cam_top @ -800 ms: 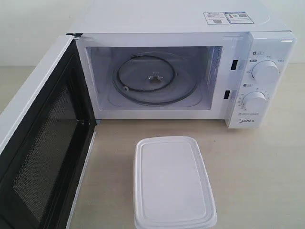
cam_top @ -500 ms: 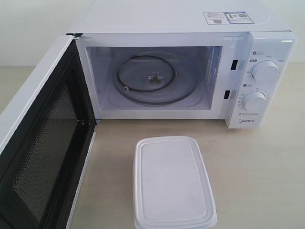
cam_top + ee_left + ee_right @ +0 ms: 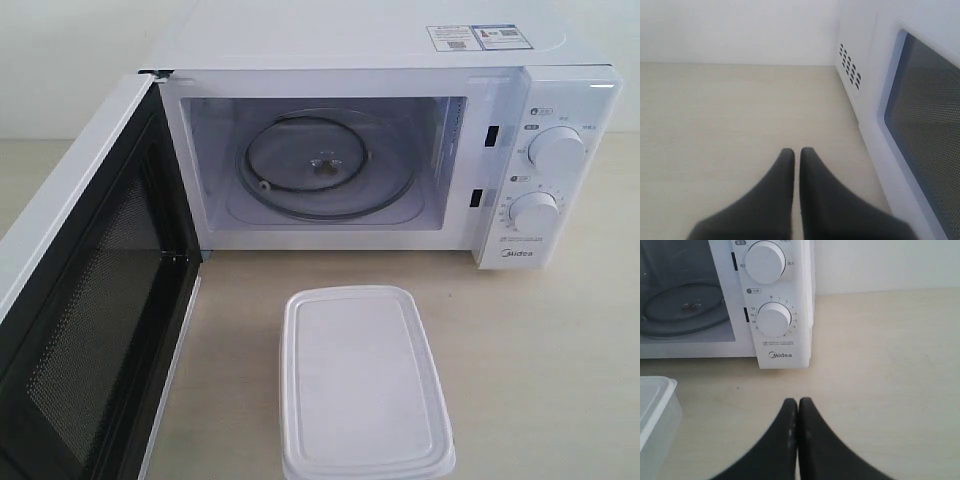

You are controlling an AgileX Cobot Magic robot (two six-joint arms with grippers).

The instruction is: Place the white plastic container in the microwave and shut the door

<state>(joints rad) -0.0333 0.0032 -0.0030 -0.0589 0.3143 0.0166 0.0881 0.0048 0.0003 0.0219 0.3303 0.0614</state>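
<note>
Lying before the microwave, the white plastic container flanks the open door.

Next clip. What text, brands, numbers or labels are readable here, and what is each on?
"Midea": front of the microwave, under the lower knob.
Numbers ringing the lower knob: too blurred to read reliably.
Small labels by the upper knob: unreadable.
Two stickers on the microwave's top: print too small.
Container, door: no text visible.
</note>
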